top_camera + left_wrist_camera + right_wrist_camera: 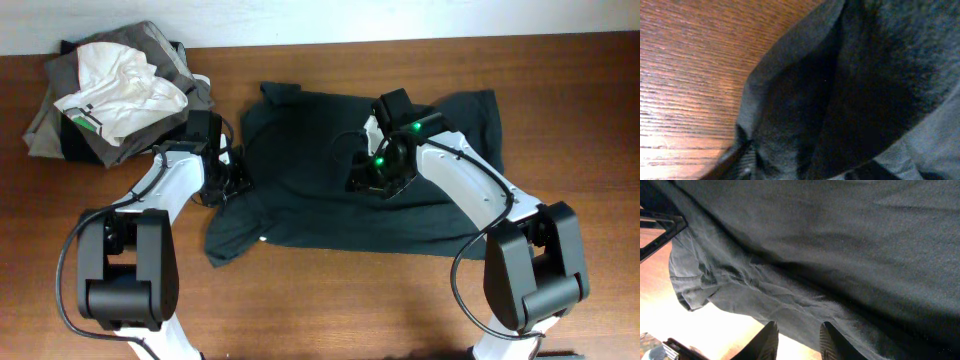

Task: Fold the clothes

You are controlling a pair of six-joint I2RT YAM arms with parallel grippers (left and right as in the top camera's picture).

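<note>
The clothes, one dark slate-teal T-shirt [330, 215], lie spread and partly bunched across the middle of the wooden table [580, 120]. My left gripper [228, 182] sits low at the shirt's left edge. In the left wrist view its jaws stand apart [805, 169] with a fold of the dark fabric [880, 60] lying loose between them. My right gripper [362, 182] hovers over the shirt's middle. In the right wrist view its fingers [799, 331] are parted, with nothing between them, just short of a hem of the shirt [840, 240].
A pile of grey folded clothes [50, 125] with a crumpled white garment [120, 85] on top sits at the back left corner, close to my left arm. Bare wood runs along the table's front and right side.
</note>
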